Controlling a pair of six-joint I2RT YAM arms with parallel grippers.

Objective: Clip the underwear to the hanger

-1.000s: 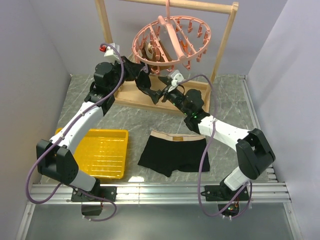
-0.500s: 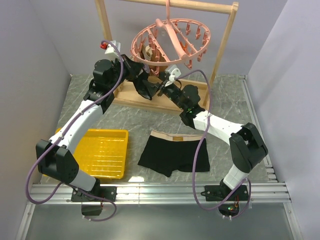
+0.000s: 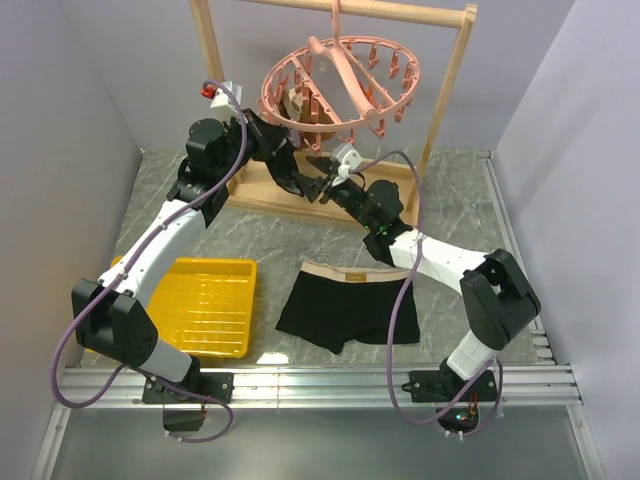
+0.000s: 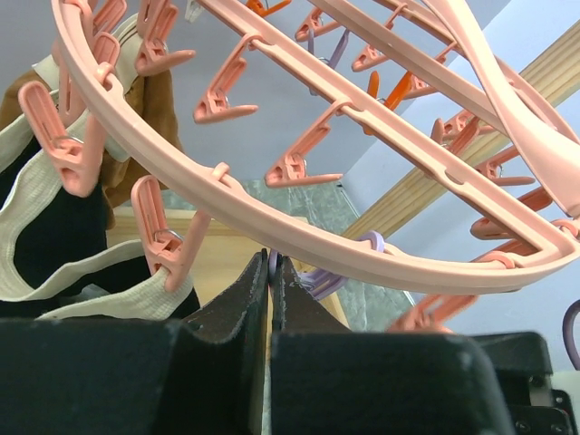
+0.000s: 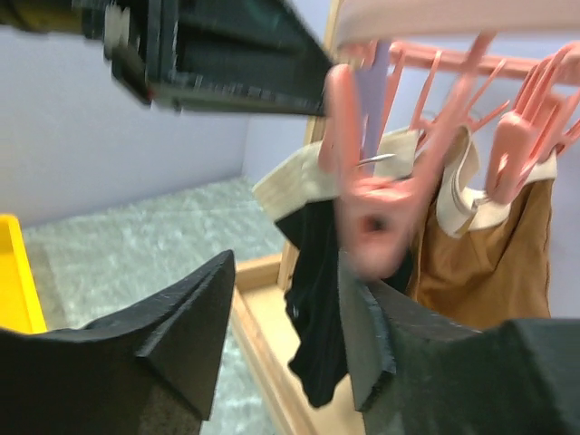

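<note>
The salmon-pink ring hanger [image 3: 340, 85] hangs from the rack's top bar, its pegs dangling. The underwear [image 3: 348, 305], black with a tan-pink waistband, lies flat on the table in front of the right arm, held by nothing. My left gripper [image 3: 284, 131] is under the ring's near rim; in the left wrist view it [image 4: 271, 265] is shut on the tail of a lilac peg [image 4: 319, 277] hanging from the ring [image 4: 381, 258]. My right gripper [image 3: 318, 190] is open just below it. A pink peg [image 5: 373, 210] hangs blurred against its right finger [image 5: 362, 335].
A dark garment with a cream-white band [image 4: 54, 227] and a brown garment [image 5: 494, 258] hang clipped to the hanger. The light wooden rack [image 3: 452, 90] stands on a base [image 3: 262, 192] behind the grippers. A yellow tray [image 3: 205, 305] lies front left.
My right gripper has partly closed, staying at about the same height. My left gripper has shifted slightly up under the ring. The underwear has not moved.
</note>
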